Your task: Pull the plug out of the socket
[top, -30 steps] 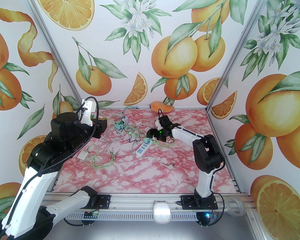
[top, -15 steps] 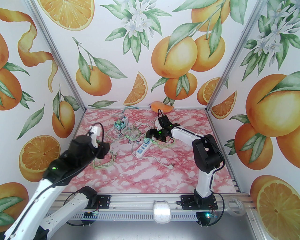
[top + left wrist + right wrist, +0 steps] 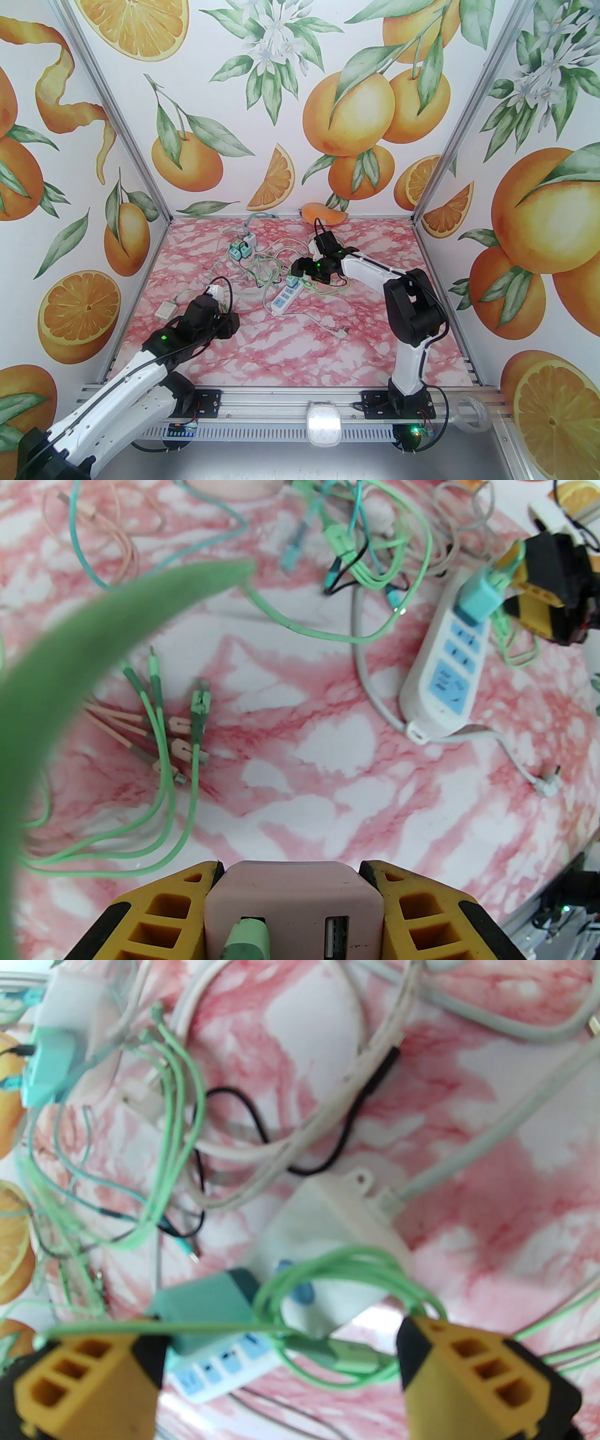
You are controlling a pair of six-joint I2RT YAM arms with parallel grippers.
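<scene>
Left of the white power strip (image 3: 284, 298), and well apart from it, the left end effector (image 3: 290, 873) is clamped on a pale pink charger block (image 3: 286, 902). A green cable (image 3: 244, 941) is plugged into the block's face. The strip itself lies flat on the pink marbled table (image 3: 290, 361). Its grey lead ends in a loose wall plug (image 3: 341, 333) at its near right. A teal plug (image 3: 478, 597) sits seated in the strip's far-end socket. The right end effector (image 3: 281, 1335) hangs over that far end. Its fingers are spread wide, one just beside the teal plug, gripping nothing.
</scene>
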